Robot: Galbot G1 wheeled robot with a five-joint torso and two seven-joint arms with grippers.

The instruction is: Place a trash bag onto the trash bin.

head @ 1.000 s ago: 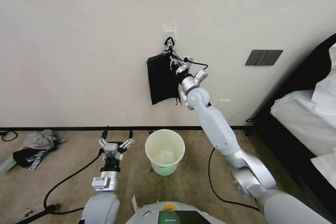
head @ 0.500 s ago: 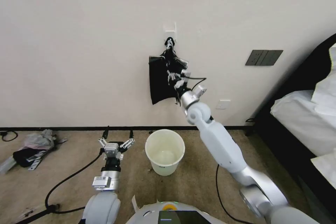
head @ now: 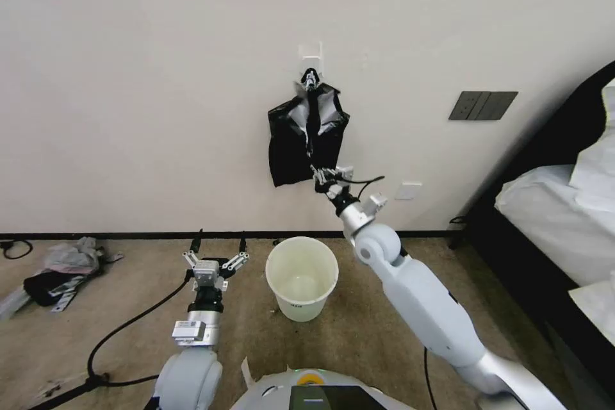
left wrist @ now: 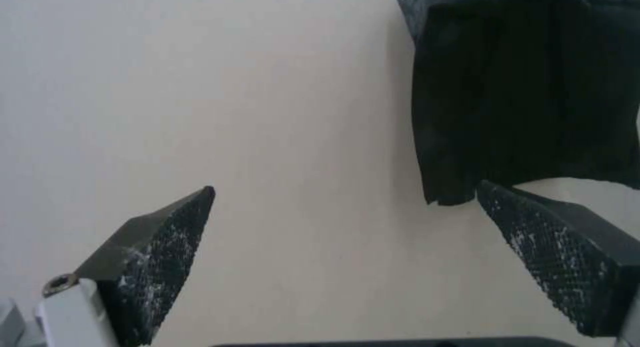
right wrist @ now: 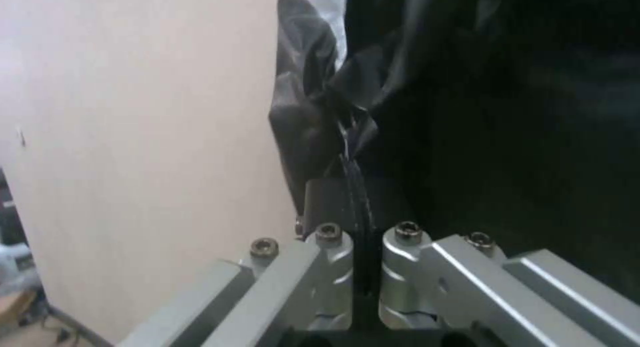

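Note:
A bundle of black bags (head: 288,157) hangs on the wall from a white hook (head: 311,54). One glossy, crinkled trash bag (head: 328,116) is stretched downward from the bundle's pinched top. My right gripper (head: 324,175) is shut on its lower end, just under the bundle. In the right wrist view a thin fold of the trash bag (right wrist: 313,112) runs between the closed fingers (right wrist: 330,237). The cream trash bin (head: 301,307) stands upright on the carpet below. My left gripper (head: 218,243) is open and empty, low beside the bin, facing the wall and the bundle (left wrist: 520,97).
A dark switch plate (head: 482,105) and a white outlet (head: 407,191) are on the wall to the right. A bed with white bedding (head: 557,205) fills the right side. Clothes and clutter (head: 61,266) lie on the carpet at left; black cables (head: 122,333) cross the floor.
My right gripper has come down from the hook to below the bundle, drawing one bag out so that it stretches and shines. The left arm has hardly moved.

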